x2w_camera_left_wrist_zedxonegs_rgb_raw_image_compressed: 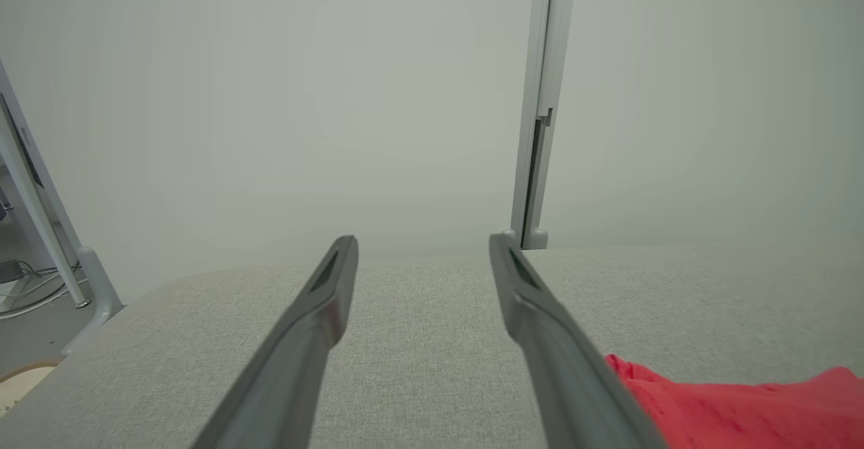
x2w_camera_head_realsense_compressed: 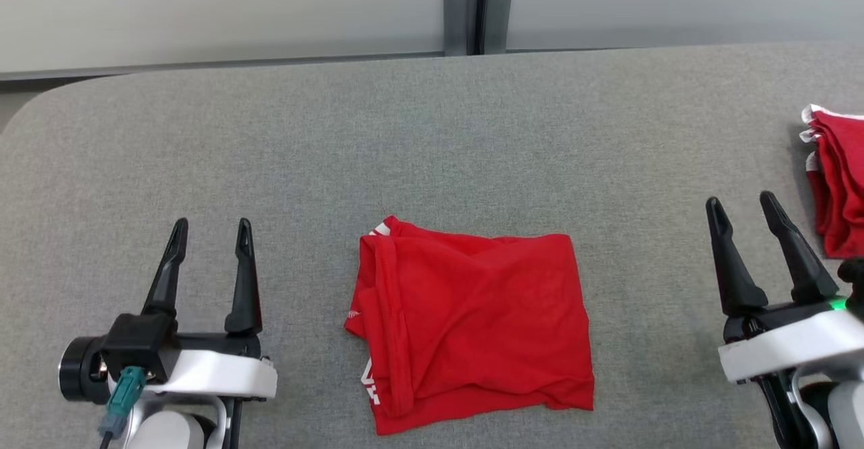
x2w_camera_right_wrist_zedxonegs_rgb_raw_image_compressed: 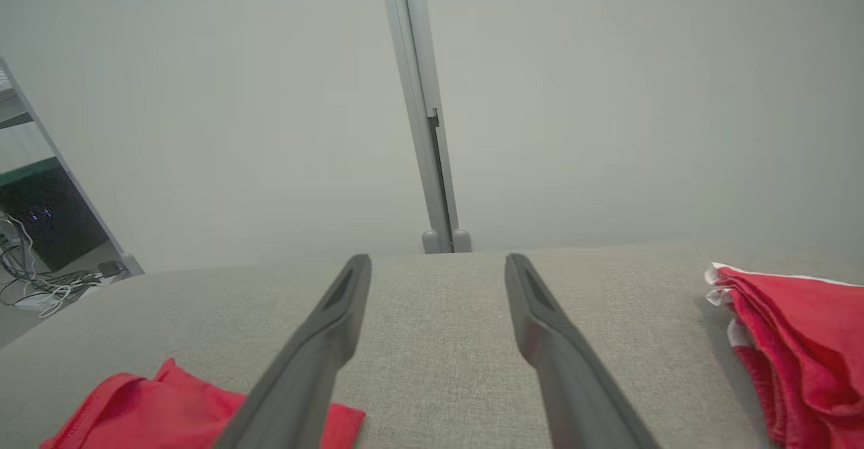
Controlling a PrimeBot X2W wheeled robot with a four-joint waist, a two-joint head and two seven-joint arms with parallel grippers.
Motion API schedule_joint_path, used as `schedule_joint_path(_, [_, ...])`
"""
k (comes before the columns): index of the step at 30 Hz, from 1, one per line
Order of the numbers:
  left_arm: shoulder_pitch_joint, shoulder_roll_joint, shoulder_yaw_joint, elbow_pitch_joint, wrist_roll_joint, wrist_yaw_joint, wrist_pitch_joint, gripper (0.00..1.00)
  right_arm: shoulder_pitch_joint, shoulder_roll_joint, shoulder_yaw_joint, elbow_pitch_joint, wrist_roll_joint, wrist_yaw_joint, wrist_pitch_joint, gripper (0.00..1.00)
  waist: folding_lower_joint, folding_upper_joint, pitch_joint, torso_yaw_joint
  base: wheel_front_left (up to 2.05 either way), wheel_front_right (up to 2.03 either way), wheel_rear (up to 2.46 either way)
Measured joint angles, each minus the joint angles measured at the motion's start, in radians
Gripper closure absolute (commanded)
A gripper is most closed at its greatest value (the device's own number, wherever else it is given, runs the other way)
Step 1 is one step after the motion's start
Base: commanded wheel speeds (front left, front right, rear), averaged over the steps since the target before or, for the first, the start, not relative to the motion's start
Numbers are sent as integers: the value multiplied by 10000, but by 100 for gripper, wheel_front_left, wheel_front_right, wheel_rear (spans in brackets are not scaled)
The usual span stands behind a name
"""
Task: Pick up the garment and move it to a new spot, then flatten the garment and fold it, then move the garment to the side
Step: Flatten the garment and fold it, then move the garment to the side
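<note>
The red garment (x2w_camera_head_realsense_compressed: pixel 472 321) lies folded into a rough rectangle on the grey table (x2w_camera_head_realsense_compressed: pixel 405 131), at about 6 o'clock from the middle of the head view. The left gripper (x2w_camera_head_realsense_compressed: pixel 212 225) sits at 8 o'clock and the right gripper (x2w_camera_head_realsense_compressed: pixel 740 200) at 4 o'clock. Both are well apart from the cloth, fingers spread with nothing between them. A stack of red garments (x2w_camera_head_realsense_compressed: pixel 837 186) rests at 3 o'clock by the table's edge.

I'd say the folding is done and the shift to the side is what's left. To do it well, pinch through every layer at two corners, lift low, carry it across so the fold doesn't spill open, then set it down flat.

The head view gives the garment's whole outline, with white trim on its 9 o'clock side. The right wrist view shows the stack's white-edged layers side-on, and floor cables (x2w_camera_right_wrist_zedxonegs_rgb_raw_image_compressed: pixel 40 280) at 9 o'clock
</note>
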State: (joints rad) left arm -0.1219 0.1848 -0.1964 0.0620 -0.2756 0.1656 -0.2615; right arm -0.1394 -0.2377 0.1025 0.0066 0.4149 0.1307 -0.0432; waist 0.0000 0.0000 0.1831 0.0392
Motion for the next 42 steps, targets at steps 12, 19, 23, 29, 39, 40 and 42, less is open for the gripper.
schedule_joint_path(12, [1224, 445, -169, 44, -119, -71, 468, 0, 1676, 276, -545, -742, -539, 0, 836, 0, 0, 0, -1139, -172, 0, 0, 0])
schedule_joint_path(19, [1624, 533, -259, 25, -128, -59, 610, 0, 2223, 221, -531, -976, -876, 0, 1154, 0, 0, 0, -1537, -146, 0, 0, 0])
schedule_joint_path(23, [1691, 535, -282, -17, -171, -38, 675, 0, 2312, 194, -500, -1174, -1024, 0, 1239, 0, 0, 0, -1623, -143, 0, 0, 0])
schedule_joint_path(29, [1723, 537, -288, -69, -224, 27, 690, 0, 2359, 247, -596, -1386, -1078, 0, 1331, 0, 0, 0, -1641, -201, 0, 0, 0])
schedule_joint_path(39, [1682, 527, -345, -157, -259, 109, 723, 0, 2344, 320, -612, -1484, -1150, 0, 1365, 0, 0, 0, -1538, -239, 0, 0, 0])
schedule_joint_path(40, [1646, 520, -359, -182, -268, 111, 731, 0, 2326, 320, -614, -1499, -1156, 0, 1371, 0, 0, 0, -1499, -227, 0, 0, 0])
schedule_joint_path(42, [1491, 493, -395, -236, -270, 111, 732, 0, 2231, 314, -545, -1484, -1152, 0, 1406, 0, 0, 0, -1395, -180, 0, 0, 0])
